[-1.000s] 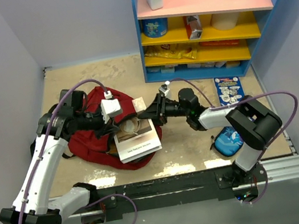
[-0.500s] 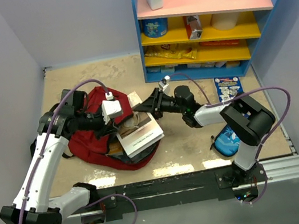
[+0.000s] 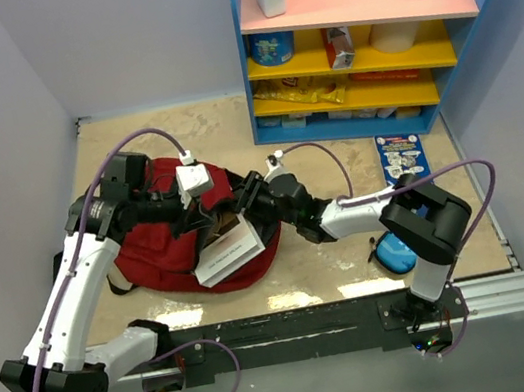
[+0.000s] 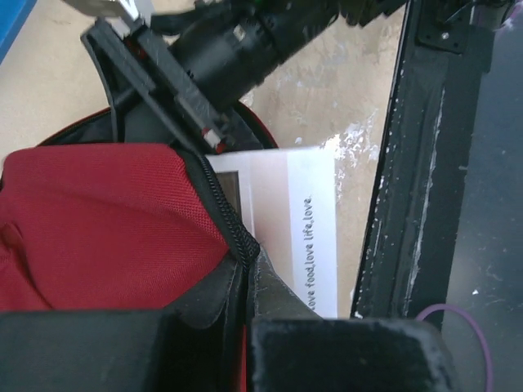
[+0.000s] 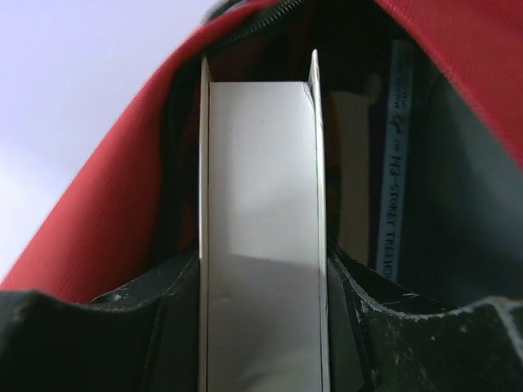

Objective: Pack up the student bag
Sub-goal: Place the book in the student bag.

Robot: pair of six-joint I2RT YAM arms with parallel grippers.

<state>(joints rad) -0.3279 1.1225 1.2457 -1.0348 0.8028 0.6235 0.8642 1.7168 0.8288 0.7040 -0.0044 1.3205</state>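
The dark red student bag (image 3: 156, 255) lies at the left of the table, its mouth facing right. My left gripper (image 3: 208, 214) is shut on the bag's zipper edge (image 4: 233, 237) and holds the mouth open. My right gripper (image 3: 243, 202) is shut on a white book (image 3: 225, 253), gripped by its edge, with the book's far end inside the mouth. In the right wrist view the book (image 5: 261, 204) stands between both fingers, framed by the red rim (image 5: 114, 188). Other books (image 5: 395, 163) stand inside against the dark lining.
A blue shelf unit (image 3: 371, 121) with packets and tins stands at the back right. A blue booklet (image 3: 400, 156) lies in front of it. A small blue zip pouch (image 3: 394, 252) lies by the right arm's base. The black rail (image 3: 295, 324) runs along the near edge.
My right gripper has moved left and carried the white book from the bag's outside into its mouth. The book has tilted. My left gripper keeps its hold on the bag's edge.
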